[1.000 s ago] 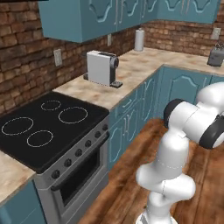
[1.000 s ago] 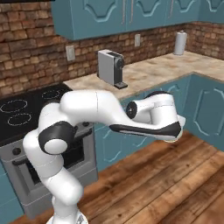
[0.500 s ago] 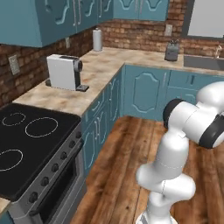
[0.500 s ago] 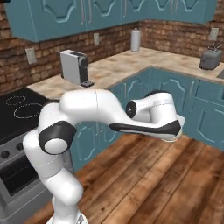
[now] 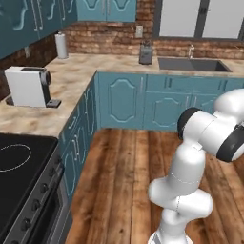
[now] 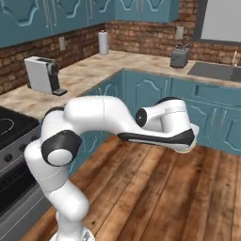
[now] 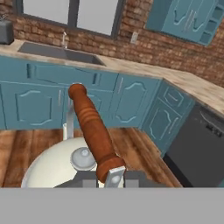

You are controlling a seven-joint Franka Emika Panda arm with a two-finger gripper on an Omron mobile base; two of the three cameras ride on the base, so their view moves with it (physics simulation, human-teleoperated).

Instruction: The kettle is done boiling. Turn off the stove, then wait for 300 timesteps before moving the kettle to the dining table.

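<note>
Hiding claw: kettle handle

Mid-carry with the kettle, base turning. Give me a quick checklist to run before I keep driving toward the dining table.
1. Grip: gripper shut on the kettle's brown handle: ok.
2. Kettle hanging below the hand, lid knob in place: ok.
3. Kettle off the stove; the burner ring in view is bare: ok.
4. Stove knobs turned off: cannot tell.
5. Wooden floor ahead free of obstacles: ok.
6. Dining table located: cannot tell.
</note>
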